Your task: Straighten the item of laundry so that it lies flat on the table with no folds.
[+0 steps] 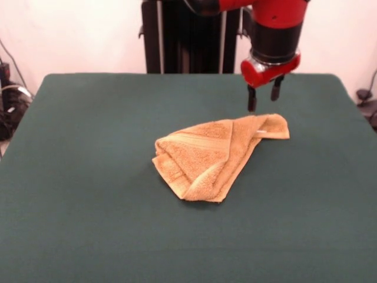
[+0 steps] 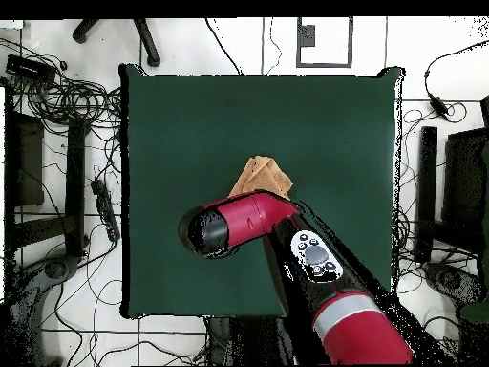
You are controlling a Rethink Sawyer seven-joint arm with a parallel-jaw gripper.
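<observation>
The golden-orange towel (image 1: 206, 156) lies crumpled in a rough triangle near the middle of the dark green table (image 1: 88, 177), with layers folded over each other and one corner stretched toward the right. My gripper (image 1: 263, 97) hangs just above and behind that right corner, open and empty, not touching the cloth. In the overhead view only part of the towel (image 2: 263, 177) shows on the table (image 2: 334, 115). The rest of it and the gripper are hidden under my red arm (image 2: 248, 220).
The black pedestal (image 1: 188, 35) stands at the table's far edge. Cables and dark equipment (image 2: 57, 86) lie on the floor around the table.
</observation>
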